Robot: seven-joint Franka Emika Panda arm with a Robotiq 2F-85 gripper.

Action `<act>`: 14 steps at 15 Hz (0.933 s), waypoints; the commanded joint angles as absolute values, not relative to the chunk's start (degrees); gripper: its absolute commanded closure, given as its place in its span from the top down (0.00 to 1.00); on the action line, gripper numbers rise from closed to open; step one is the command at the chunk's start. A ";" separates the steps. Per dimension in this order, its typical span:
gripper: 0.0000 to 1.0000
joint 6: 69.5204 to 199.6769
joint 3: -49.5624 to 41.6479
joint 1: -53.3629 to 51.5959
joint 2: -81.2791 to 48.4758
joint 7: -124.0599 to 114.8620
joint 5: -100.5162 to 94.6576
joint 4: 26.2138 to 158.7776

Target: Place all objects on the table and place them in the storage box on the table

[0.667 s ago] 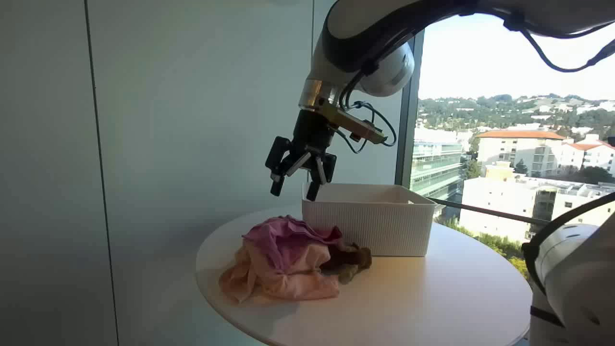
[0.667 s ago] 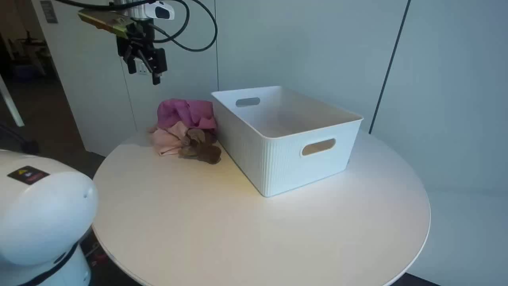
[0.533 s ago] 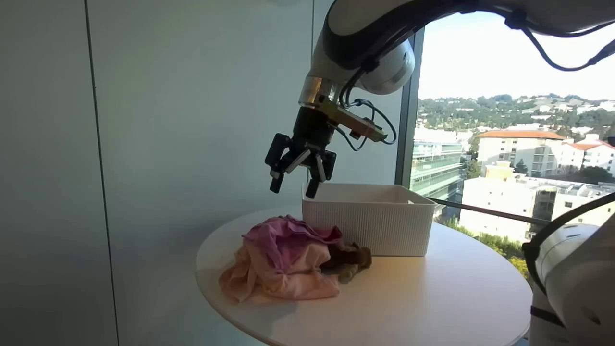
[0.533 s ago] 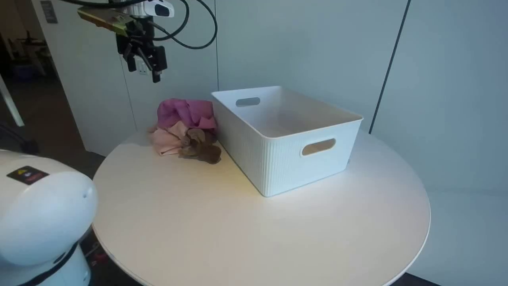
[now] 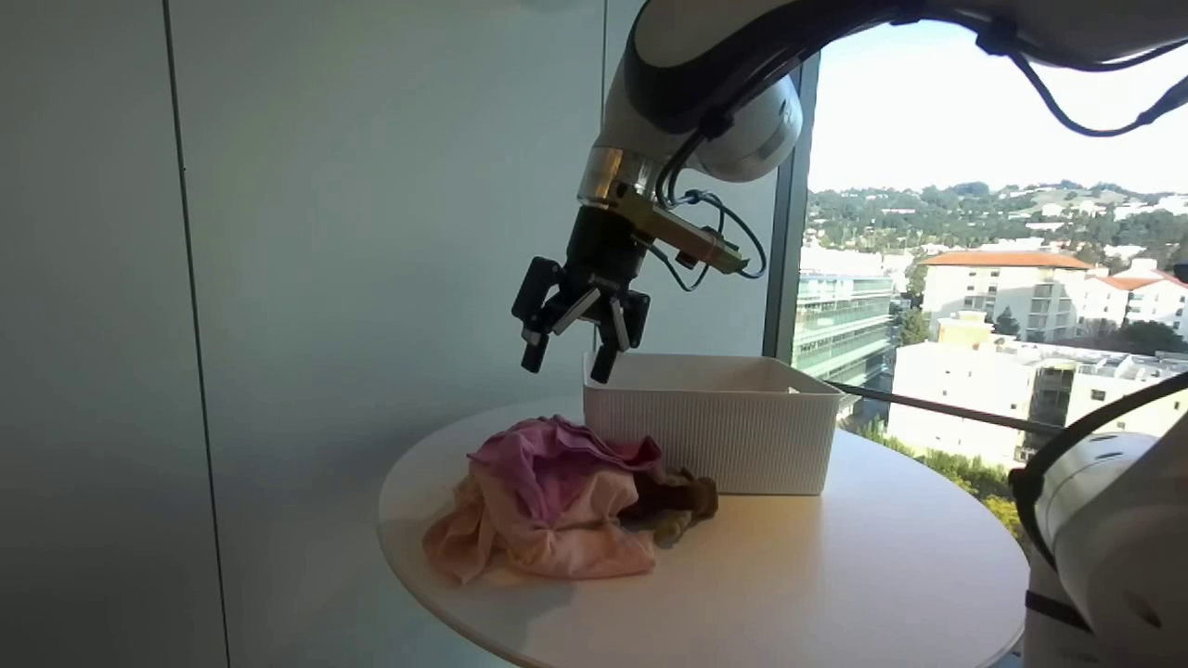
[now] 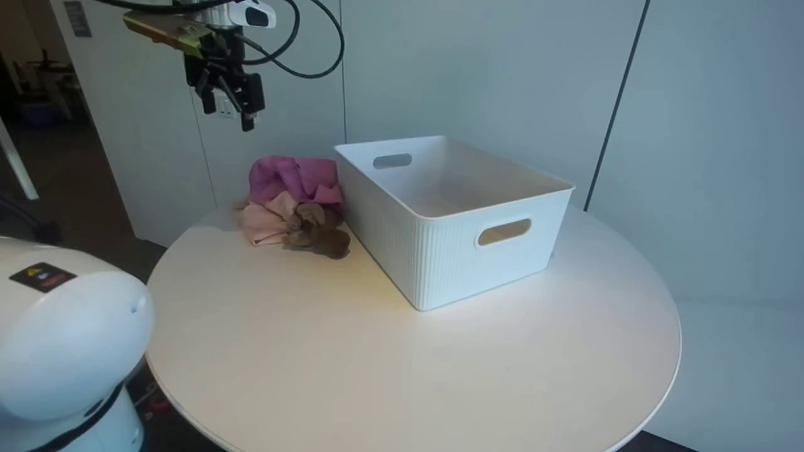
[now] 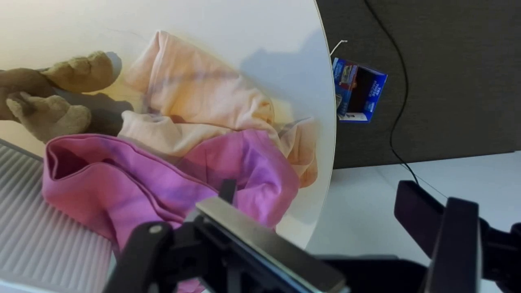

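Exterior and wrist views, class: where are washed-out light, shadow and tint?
In an exterior view, the sky looks washed out; in the wrist view, a bluish shadow lies on the table beside the peach cloth; in an exterior view, a yellowish tint colours the table by the storage box.

I'd call this an office, high up: plain panelled walls (image 5: 371, 232), a round white table (image 5: 835, 575), a window (image 5: 947, 121) looking over rooftops (image 5: 1007, 260).
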State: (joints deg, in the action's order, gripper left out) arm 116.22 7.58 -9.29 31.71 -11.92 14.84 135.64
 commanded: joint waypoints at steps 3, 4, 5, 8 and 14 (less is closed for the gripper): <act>1.00 117.17 8.48 -5.72 19.63 -13.49 11.26 130.57; 1.00 117.46 9.61 -4.09 17.74 -16.07 7.01 129.73; 1.00 117.09 10.00 -2.82 16.23 -17.95 2.58 128.72; 1.00 112.72 9.72 -1.23 10.21 -22.78 -6.41 124.65; 1.00 112.42 5.11 -3.09 -0.11 -5.70 10.64 119.44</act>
State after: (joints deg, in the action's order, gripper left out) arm 114.06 6.65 -2.58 4.71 -10.71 5.95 123.96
